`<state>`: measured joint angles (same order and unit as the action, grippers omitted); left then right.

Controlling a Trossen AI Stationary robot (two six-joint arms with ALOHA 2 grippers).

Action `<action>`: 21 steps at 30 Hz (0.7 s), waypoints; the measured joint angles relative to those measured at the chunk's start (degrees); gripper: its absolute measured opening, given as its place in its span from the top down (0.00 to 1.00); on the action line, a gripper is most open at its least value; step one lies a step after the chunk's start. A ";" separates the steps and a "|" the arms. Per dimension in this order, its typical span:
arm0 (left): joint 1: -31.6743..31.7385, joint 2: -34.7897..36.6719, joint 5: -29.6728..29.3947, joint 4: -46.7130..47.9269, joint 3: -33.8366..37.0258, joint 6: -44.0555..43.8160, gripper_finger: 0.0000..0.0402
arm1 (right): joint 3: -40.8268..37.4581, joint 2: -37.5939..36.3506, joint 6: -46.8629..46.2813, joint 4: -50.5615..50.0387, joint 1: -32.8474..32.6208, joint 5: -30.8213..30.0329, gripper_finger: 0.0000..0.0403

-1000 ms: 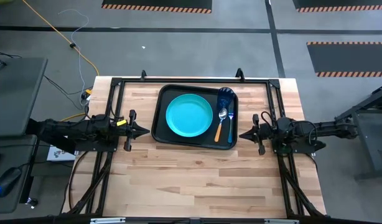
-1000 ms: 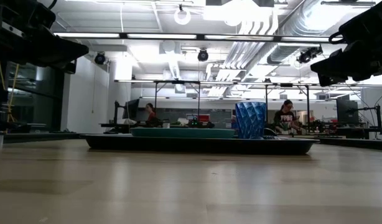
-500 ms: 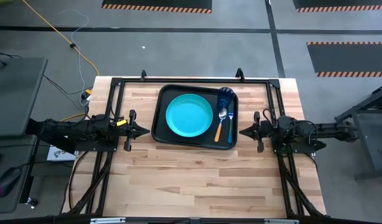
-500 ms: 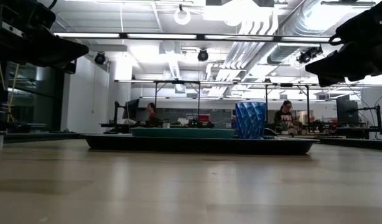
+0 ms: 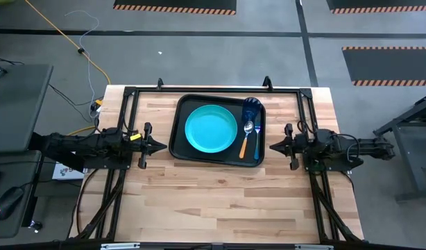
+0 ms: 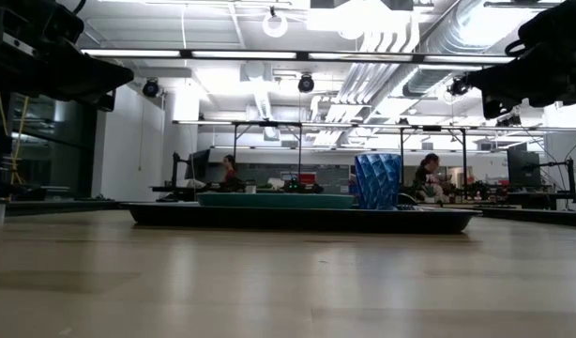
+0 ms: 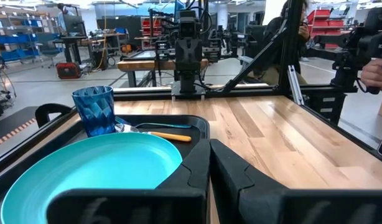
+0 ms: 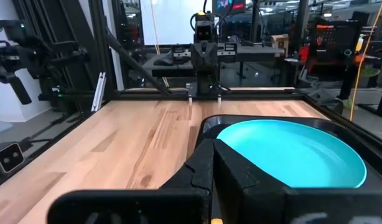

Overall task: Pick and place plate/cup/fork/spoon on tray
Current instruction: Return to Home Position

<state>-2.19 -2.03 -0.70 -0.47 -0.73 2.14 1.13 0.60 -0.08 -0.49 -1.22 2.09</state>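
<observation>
A light wooden bench (image 5: 220,201) carries a black tray (image 5: 177,125) at its middle, toward the back edge. A turquoise plate (image 5: 211,128) lies flat on the tray, filling its left and centre. The left gripper (image 5: 162,146) hovers just left of the tray, clenched on nothing. The right gripper (image 5: 272,146) hovers just right of it, also clenched and empty. A dark-blue cup (image 5: 252,107) stands upright in the tray's back right corner. Right of the plate, an orange-handled spoon (image 5: 245,139) and a blue-handled utensil (image 5: 256,144) lie side by side.

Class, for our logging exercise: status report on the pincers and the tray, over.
Left pincer shut, left of tray. Right pincer shut, right of tray. Plate and cup on tray. Nothing blocking.
</observation>
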 joint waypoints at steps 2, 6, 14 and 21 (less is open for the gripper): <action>0.01 0.00 0.01 0.01 0.00 0.01 1.00 | 0.00 -0.01 0.15 0.00 -0.02 -0.15 1.00; -0.01 -0.01 -0.01 0.02 0.00 0.01 1.00 | 0.00 0.01 1.14 -0.04 -0.02 -0.36 1.00; 0.00 0.01 0.01 0.00 0.00 0.01 1.00 | 0.00 0.03 -1.40 -0.08 -0.02 -0.37 1.00; 0.01 0.00 0.00 0.01 0.00 0.01 1.00 | 0.00 0.03 -1.40 -0.09 -0.02 -0.37 1.00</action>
<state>-2.17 -2.03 -0.70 -0.46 -0.73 2.15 1.13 0.62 -1.48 -0.58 -1.23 1.72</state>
